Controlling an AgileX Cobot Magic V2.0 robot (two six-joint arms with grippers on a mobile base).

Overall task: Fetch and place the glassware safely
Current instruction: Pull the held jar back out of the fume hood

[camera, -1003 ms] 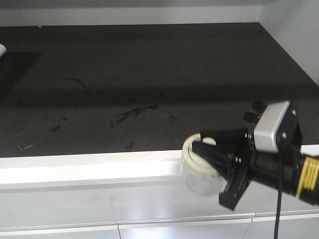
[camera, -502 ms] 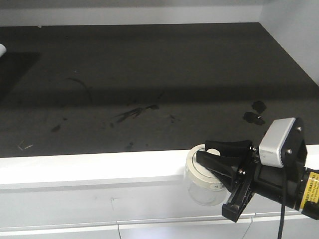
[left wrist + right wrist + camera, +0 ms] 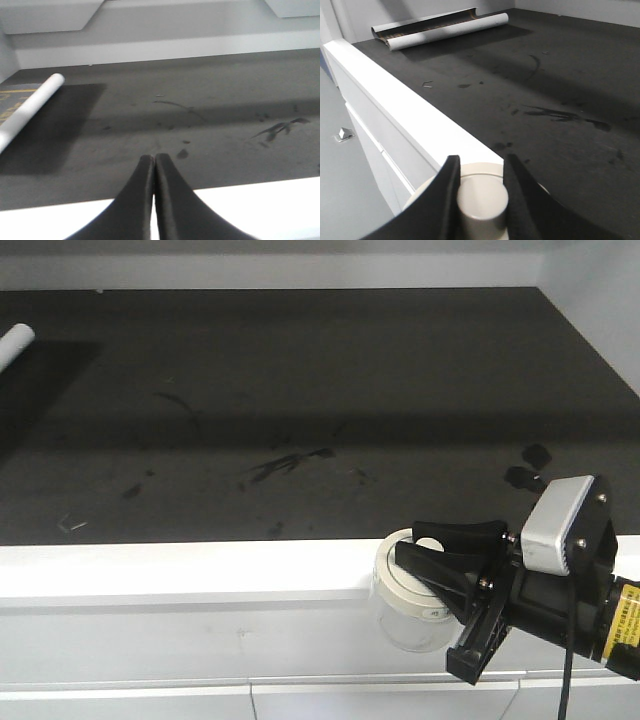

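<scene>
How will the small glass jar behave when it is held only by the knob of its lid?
Probably fragile: the jar is clear glass. It may swing or slip, since the right pincer pinches only the smooth white knob. If the lid sits loose, the body could drop.

A dark, smudged counter [image 3: 300, 390] had a white near edge [image 3: 180, 575], white cabinet fronts [image 3: 150, 640] below and a pale wall [image 3: 300, 265] behind.

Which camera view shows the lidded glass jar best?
The exterior front-facing view: the whole jar, clear body and white lid, shows in the right tool by the counter's edge. The right wrist view shows only the lid top and knob between the fingers. The left wrist view shows none of it.
</scene>
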